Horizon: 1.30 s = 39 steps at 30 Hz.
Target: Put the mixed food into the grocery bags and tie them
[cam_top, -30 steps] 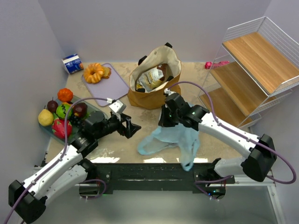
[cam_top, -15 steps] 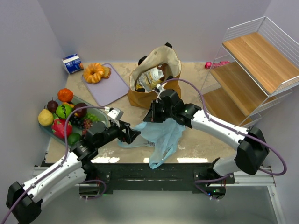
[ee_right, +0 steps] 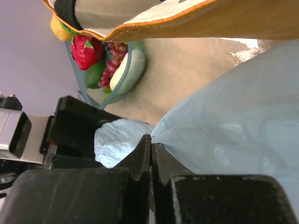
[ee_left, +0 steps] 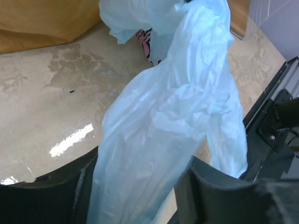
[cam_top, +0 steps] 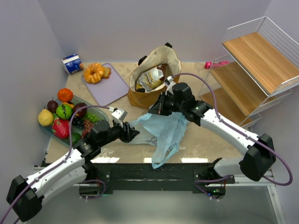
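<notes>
We recorded a beige marbled table [cam_top: 201,142] bearing a mustard tote [cam_top: 152,95] at rear centre, a lavender cutting board [cam_top: 112,86] and a blue-and-white carton [cam_top: 73,63] at rear left, and a clear teal tub [cam_top: 96,112] at its left edge. A pink item [cam_top: 216,64] lay at rear right. The lower folds of a light-blue plastic bag [cam_top: 163,133] rested near the front edge.

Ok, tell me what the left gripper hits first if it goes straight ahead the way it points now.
The light-blue plastic bag: it lies between the fingers of the left gripper and stretches on ahead. Beyond it, probably the right gripper pinching the same bag, though depth is unclear.
</notes>
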Tool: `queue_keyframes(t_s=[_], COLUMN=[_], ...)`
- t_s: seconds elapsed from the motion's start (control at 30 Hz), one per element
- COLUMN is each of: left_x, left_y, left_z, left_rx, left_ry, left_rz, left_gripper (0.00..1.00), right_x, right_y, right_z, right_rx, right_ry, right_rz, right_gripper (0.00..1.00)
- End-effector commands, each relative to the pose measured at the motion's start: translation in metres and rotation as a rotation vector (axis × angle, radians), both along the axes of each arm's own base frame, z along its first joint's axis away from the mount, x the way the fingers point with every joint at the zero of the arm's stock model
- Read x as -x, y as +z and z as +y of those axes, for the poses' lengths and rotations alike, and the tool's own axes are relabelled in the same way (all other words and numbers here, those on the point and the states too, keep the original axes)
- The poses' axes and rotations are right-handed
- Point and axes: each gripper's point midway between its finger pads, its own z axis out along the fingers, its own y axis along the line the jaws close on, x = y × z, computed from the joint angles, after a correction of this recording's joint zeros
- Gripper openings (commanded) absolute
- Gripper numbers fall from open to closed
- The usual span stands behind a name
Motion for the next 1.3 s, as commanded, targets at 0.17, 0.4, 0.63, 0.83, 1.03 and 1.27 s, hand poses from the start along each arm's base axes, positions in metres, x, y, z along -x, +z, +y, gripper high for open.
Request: queue_keyframes(t_s=[0.17,0.4,0.63,0.83,1.03,1.27], left_x=[-0.006,-0.011,-0.01,-0.005,0.001,0.004], left_y=[0.045,0.062,0.079,0.092,0.096,0.122], left_z=[-0.018,-0.03,-0.039,-0.035,-0.029,-0.022], left_rx=[0.109,0.082,0.115,0.146,0.152,0.169], left_ry=[-0.018,-0.012,-0.033,-0.029,-0.026,-0.009], left_rz=[-0.015,0.148,0.192,0.177,0.177,0.136], left_gripper=[0.0,0.0,0.0,0.0,0.0,0.0], right_x=[0.012,0.063,0.117,0.08,0.05,0.035], right_y=[0.031,0.071,0.048,0.008,-0.021,-0.062], right_z=[-0.024,-0.021,0.026,0.004,-0.042,-0.129], right_rx=[0.074,0.114,0.179,0.435,0.545,0.912], right_ry=[0.063,0.18,0.318,-0.057,-0.426,-0.754], right_rz=[-0.185,-0.493,-0.573,-0.542,-0.517,-0.549], right_gripper=[0.55,0.76,0.49,0.44,0.45,0.66])
